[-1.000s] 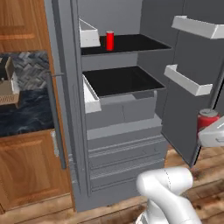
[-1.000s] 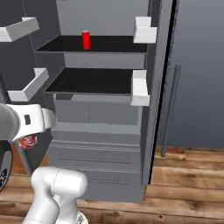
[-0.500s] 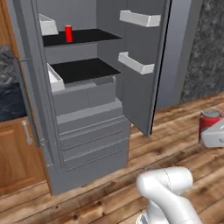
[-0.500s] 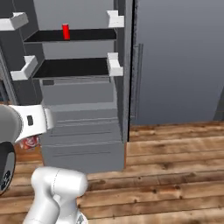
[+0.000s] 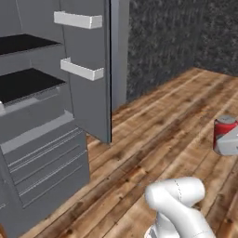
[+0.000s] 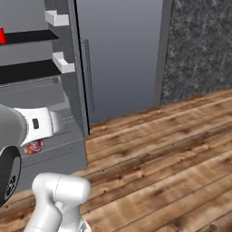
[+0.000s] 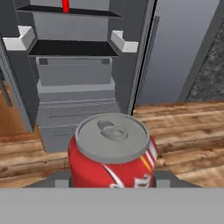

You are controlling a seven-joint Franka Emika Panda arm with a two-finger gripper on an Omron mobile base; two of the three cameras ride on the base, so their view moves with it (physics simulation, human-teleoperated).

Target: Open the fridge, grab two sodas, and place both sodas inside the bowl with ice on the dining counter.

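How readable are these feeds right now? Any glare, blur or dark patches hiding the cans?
Hand view: the held soda is sharp and evenly lit, with no glare on its silver top. Right base view: flat light, a can half hidden behind the white arm, and the shelf soda cut by the frame edge. Left base view: the fridge shelves read near black; the can is soft-edged.

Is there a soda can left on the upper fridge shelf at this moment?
Yes: in the hand view a second red soda can stands on the upper shelf of the open fridge, behind the soda can at the gripper.
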